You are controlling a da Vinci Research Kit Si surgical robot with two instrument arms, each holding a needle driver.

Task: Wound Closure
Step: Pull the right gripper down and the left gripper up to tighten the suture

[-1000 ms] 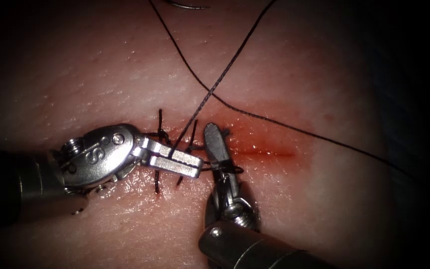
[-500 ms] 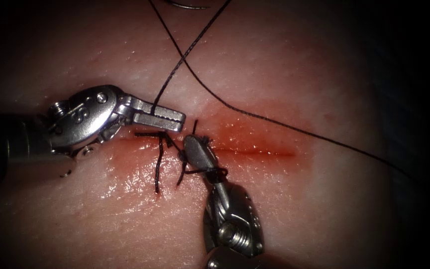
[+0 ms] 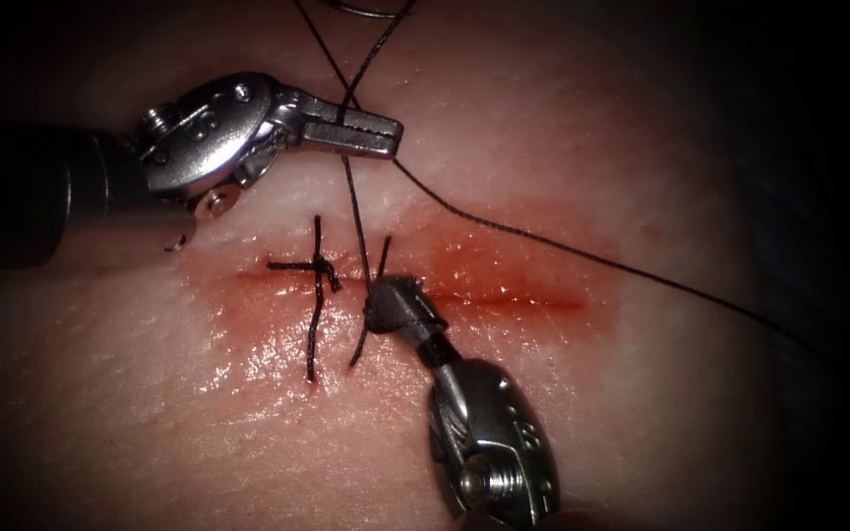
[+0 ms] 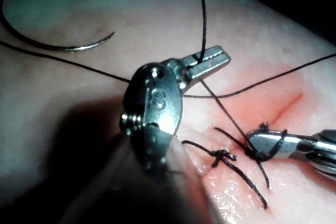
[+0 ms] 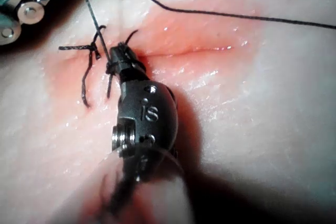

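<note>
Left tool (image 4: 212, 62) clamped on the thread (image 4: 201, 14). Needle (image 4: 47, 39) lying free on the tissue (image 4: 79, 3). Right tool (image 4: 262, 142) at the cut (image 4: 291, 103), wrapped in thread, beside a tied stitch (image 4: 223, 157).

Red fluid (image 3: 504, 267) spreads in a wet, seemingly thin patch.

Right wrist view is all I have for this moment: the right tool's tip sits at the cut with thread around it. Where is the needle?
Observer: The needle lies loose on the tissue, away from the cut, held by neither tool.
Reviewer: What is the left tool doing?
Observer: The left tool has its jaws shut on the thread above the cut. A straight strand runs from them down to the right tool.
</note>
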